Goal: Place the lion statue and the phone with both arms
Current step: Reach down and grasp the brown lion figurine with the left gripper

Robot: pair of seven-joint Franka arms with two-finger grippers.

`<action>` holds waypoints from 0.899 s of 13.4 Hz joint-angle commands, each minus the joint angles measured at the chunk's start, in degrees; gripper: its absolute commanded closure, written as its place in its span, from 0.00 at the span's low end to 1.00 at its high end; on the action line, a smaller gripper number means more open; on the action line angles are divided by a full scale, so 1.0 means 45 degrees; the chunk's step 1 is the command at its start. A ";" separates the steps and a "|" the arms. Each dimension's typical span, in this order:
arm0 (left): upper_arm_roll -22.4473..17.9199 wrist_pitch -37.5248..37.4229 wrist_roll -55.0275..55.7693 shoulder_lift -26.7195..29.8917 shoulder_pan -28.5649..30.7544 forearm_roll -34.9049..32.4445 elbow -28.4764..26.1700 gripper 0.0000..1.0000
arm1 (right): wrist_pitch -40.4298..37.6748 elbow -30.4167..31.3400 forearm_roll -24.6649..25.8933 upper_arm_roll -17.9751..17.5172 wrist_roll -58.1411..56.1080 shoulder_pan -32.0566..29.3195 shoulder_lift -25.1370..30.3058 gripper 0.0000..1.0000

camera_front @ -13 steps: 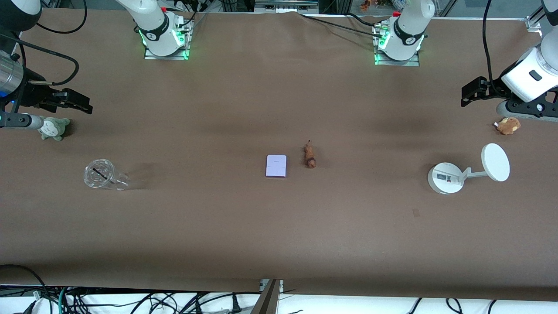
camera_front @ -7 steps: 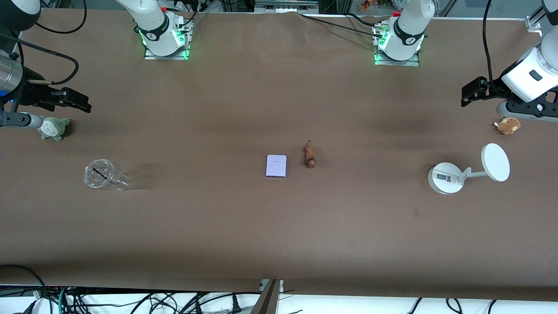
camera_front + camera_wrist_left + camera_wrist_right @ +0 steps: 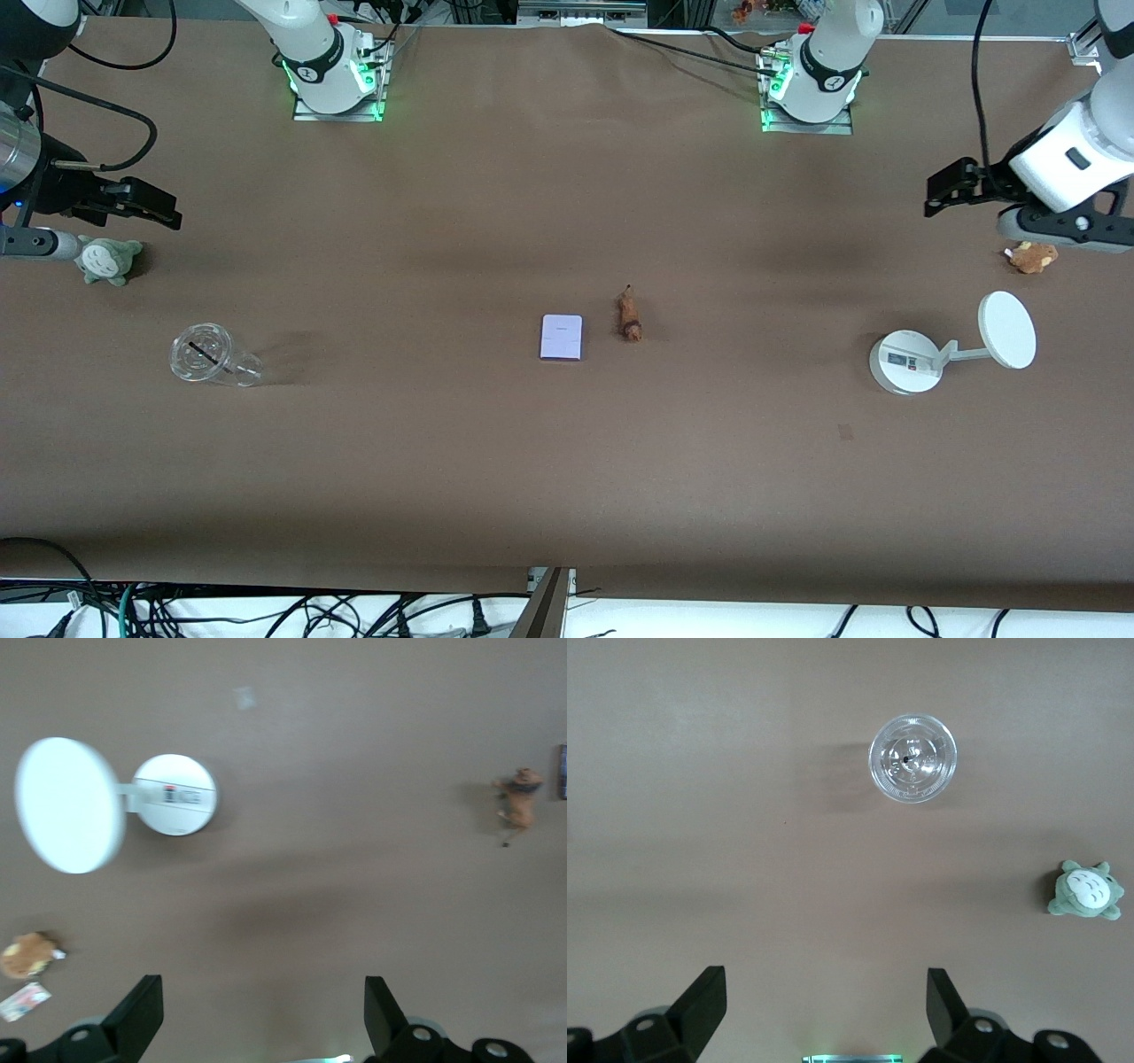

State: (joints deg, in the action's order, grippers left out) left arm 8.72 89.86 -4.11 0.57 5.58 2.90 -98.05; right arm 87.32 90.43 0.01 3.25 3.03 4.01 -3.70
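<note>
The lion statue (image 3: 629, 317), a small reddish-brown figurine, lies at the table's middle. The phone (image 3: 561, 337), a flat pale lavender rectangle, lies close beside it toward the right arm's end. In the left wrist view the lion statue (image 3: 518, 799) shows clearly, and only a sliver of the phone (image 3: 563, 771) shows at the picture's edge. My left gripper (image 3: 943, 190) is open and empty over bare table at the left arm's end; its wrist view shows it too (image 3: 263, 1010). My right gripper (image 3: 151, 206) is open and empty over bare table at the right arm's end, also in its wrist view (image 3: 824, 1001).
A white round-based stand (image 3: 905, 361) with a disc (image 3: 1007, 330) and a brown plush toy (image 3: 1032, 256) sit at the left arm's end. A clear plastic cup (image 3: 205, 354) and a green plush (image 3: 106, 260) sit at the right arm's end.
My left gripper has shifted slightly toward the table's middle. My right gripper has barely moved. The lion statue and the phone have not moved.
</note>
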 commanded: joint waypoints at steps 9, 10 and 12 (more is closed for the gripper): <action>0.3415 0.5845 0.8408 -0.5532 -0.2330 0.0118 0.0187 0.00 | -0.0303 -0.0331 0.0134 -0.0116 -0.0164 -0.0011 -0.0175 0.00; 0.3415 0.6295 0.8799 -0.5924 -0.2662 -0.0057 0.0148 0.00 | -0.0303 -0.0331 0.0134 -0.0096 -0.0165 -0.0011 -0.0175 0.00; 0.3415 0.6999 0.9755 -0.6706 -0.3306 -0.0874 0.0148 0.00 | -0.0303 -0.0311 0.0134 -0.0116 -0.0165 0.0008 -0.0175 0.00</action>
State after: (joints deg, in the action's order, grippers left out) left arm 24.17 119.37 35.52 -26.51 -7.26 2.12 -98.66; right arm 87.12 90.30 0.01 3.06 3.03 4.07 -4.03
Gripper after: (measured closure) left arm 0.000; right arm 0.000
